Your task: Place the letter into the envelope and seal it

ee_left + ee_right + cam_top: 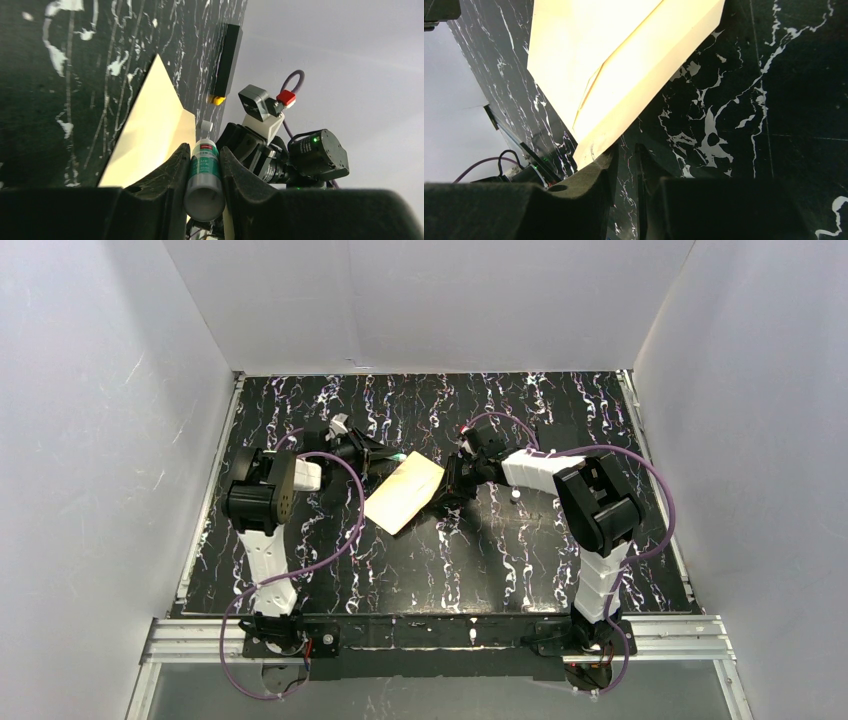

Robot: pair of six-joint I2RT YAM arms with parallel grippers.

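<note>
The cream-tan envelope (405, 495) lies tilted on the black marbled table between the two arms; it also shows in the left wrist view (145, 135) and in the right wrist view (624, 60), where a crease line runs across it. No separate pale-yellow letter shows. My left gripper (385, 462) (204, 150) is shut on a green-and-white glue stick (204, 175) at the envelope's far left corner. My right gripper (452, 485) (626, 150) is at the envelope's right corner, jaws a little apart and empty, with one finger (599, 170) touching the paper's edge.
A black bar (227, 60) with a yellow end lies on the table beyond the envelope. A small white cap-like thing (514, 496) sits by the right arm. White walls enclose the table on three sides.
</note>
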